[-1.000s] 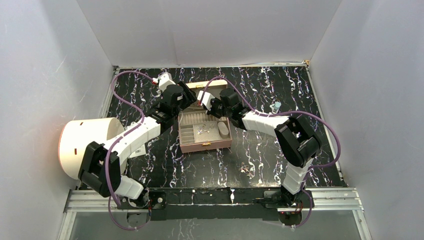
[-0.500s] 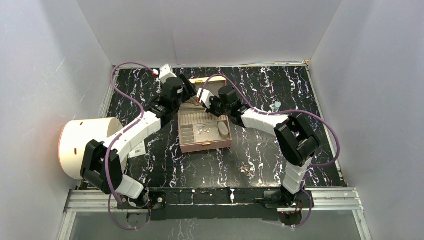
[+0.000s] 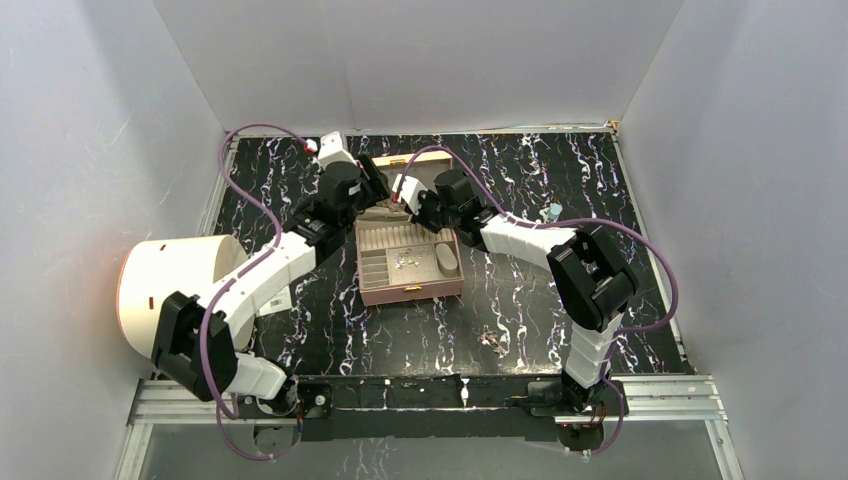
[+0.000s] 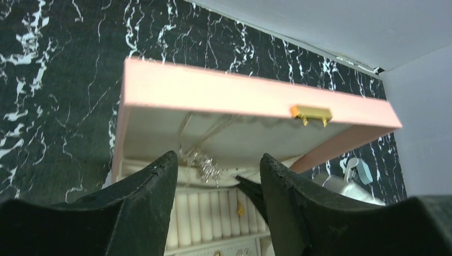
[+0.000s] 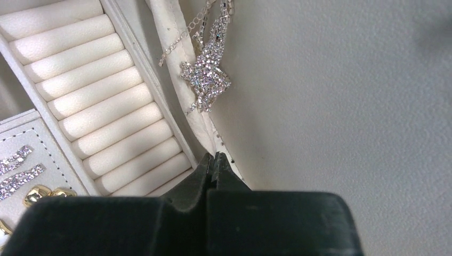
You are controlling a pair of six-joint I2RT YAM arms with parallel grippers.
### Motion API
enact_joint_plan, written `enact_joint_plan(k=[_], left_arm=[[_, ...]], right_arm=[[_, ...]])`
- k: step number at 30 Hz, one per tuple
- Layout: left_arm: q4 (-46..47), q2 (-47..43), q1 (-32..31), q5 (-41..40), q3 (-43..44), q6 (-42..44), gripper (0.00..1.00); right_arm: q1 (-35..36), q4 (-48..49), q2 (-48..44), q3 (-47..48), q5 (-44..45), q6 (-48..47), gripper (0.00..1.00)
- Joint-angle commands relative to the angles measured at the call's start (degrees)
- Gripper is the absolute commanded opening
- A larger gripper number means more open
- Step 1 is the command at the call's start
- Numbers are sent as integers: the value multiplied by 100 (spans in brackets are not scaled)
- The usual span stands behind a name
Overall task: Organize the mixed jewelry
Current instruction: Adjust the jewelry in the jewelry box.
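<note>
Beneath the raised lid (image 4: 240,96), left hand (image 4: 217,157) spread, right hand (image 5: 215,158) pinched

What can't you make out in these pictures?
Top view: the loose jewelry on the table is too small to tell apart; the arms cover much of the lid of the pink box.
Right wrist view: the closed right fingers hide whether they pinch anything.
Left wrist view: the left fingers block most of the box's inside.

L arm (image 3: 268,272) & R arm (image 3: 522,240): white shells w/ black joints, 1 purple cable (image 3: 262,127) along each. L gripper (image 4: 217,158) fingers (image 4: 146,210) matte black, tapered. Black bases (image 3: 300,402) on silver rail (image 3: 660,398).
</note>
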Motion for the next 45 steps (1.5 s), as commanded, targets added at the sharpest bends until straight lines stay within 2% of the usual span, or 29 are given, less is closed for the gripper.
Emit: enact_joint_plan(k=[1,8,17,23,28,33,37,45], left_arm=[[324,-626,-48,111,-563,-287,53],[572,-600,-48,326,-847,-578,48],[849,213,-48,217,-619,-572,50],[1028,453,-57,167,-580,-584,50],[1233,503,-74,193,-595,-550,39],[1018,557,-84,56,-490,-532,35],[1004,492,-101,77,-438,-610,42],[148,139,-102,133,-105,-550,45]], right_arm=[[190,-15,50,-88,-472,308,0],[188,277,-87,-305,-394,398,0],[190,592,-281,-554,-314,456,0],[192,826,-464,-790,-398,456,0],[199,847,-527,-864,-458,405,0],[199,878,-539,-864,-450,376,0],[196,870,-485,-786,-368,382,0],[188,574,-252,-325,-175,562,0]])
